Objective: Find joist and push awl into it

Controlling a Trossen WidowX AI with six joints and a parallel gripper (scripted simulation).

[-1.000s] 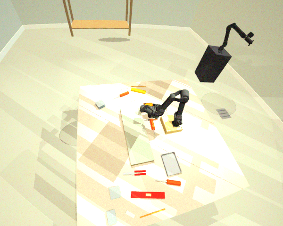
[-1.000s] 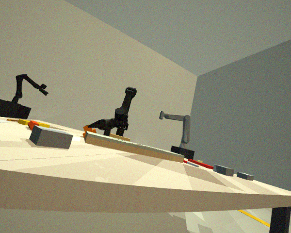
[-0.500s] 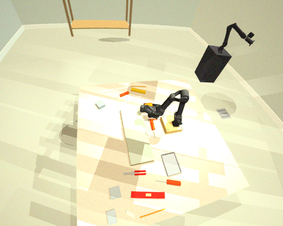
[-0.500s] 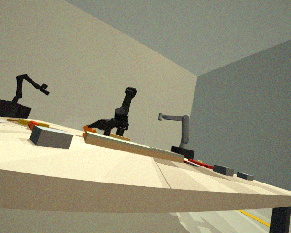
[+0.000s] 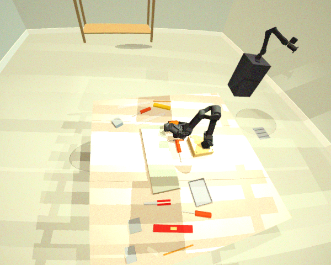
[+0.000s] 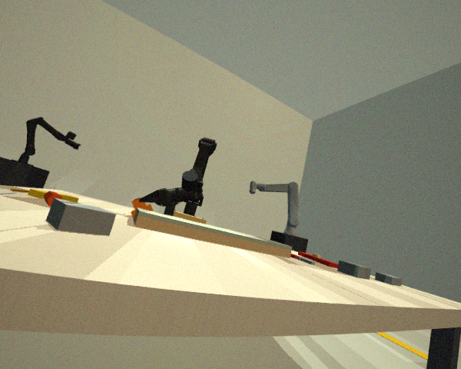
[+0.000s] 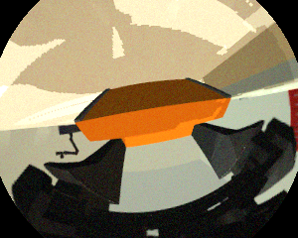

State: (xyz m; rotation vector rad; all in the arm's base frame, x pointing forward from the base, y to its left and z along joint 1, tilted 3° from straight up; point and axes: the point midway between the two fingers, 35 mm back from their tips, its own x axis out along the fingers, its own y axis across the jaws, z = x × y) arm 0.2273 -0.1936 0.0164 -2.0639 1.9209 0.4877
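Black gripper (image 5: 168,125) (image 6: 140,201) (image 7: 157,127) — fingers wide apart, holding the orange stud finder (image 5: 173,122) (image 6: 144,205) (image 7: 156,119) — fingertips against its narrower part.

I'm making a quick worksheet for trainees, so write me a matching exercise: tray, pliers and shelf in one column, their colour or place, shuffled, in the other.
Things:
1. tray
2. pliers
3. shelf

Colour or place:
A. away from the table, near the far wall
B. grey rim, lying on the table
C. two red handles

Right pairs: 1-B, 2-C, 3-A
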